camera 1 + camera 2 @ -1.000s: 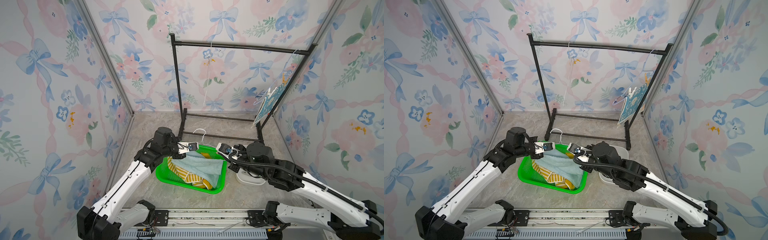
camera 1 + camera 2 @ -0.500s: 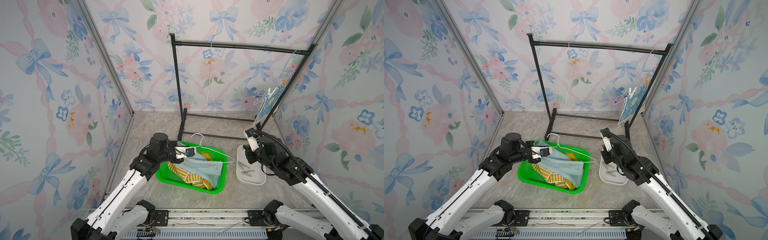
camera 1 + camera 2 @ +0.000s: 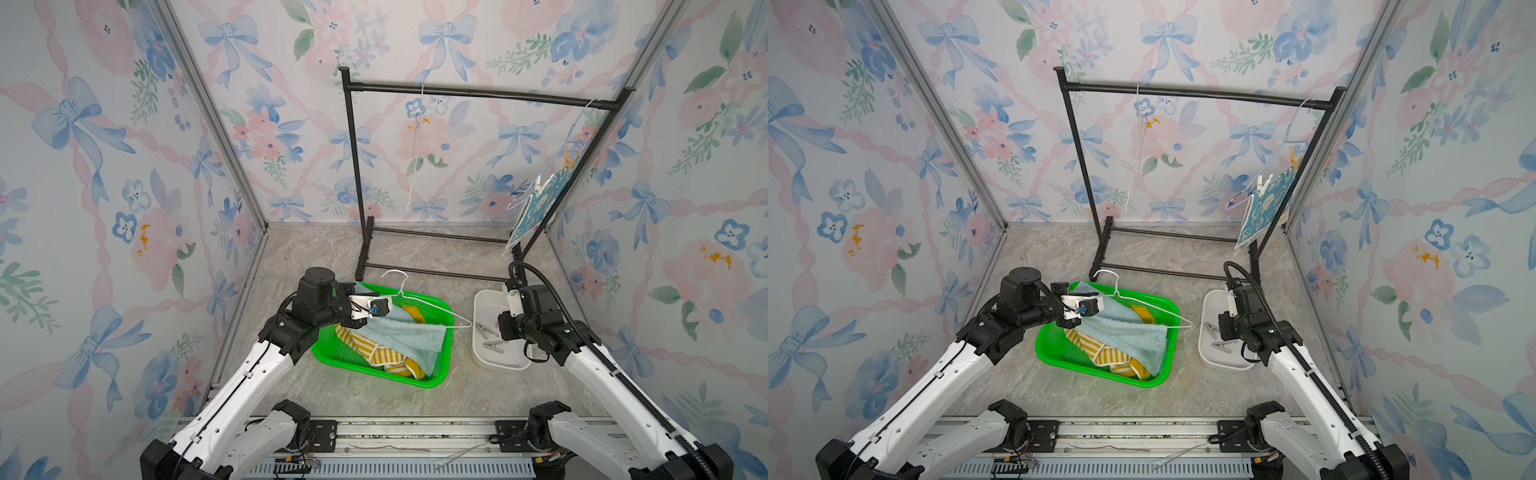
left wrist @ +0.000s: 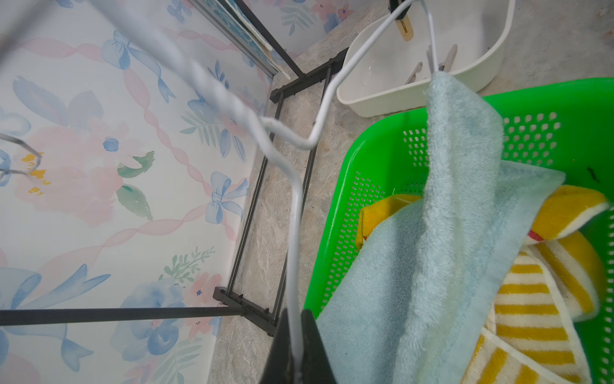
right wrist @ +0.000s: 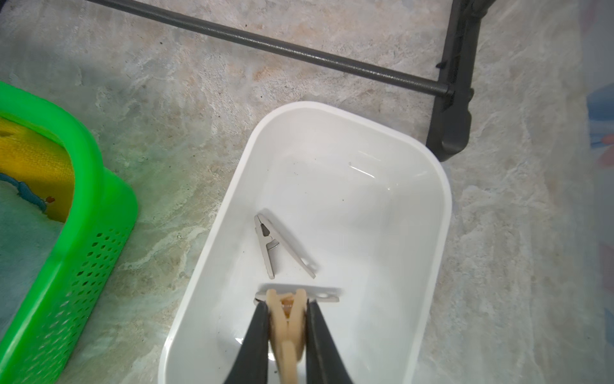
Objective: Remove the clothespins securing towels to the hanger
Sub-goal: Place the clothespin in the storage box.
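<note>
Both wrist views showed the right gripper clamping a tan clothespin over the white bin; the left gripper pinched the hanger, closed.

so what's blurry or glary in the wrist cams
Left wrist view: the white hanger smears out of focus near the lens, the teal towel is sharp. Right wrist view: the tan clothespin is soft up close; small glare streaks on the white tray.

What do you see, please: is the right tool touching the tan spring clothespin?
Touching: the right wrist view shows the right tool clamped on the tan spring clothespin.
</note>
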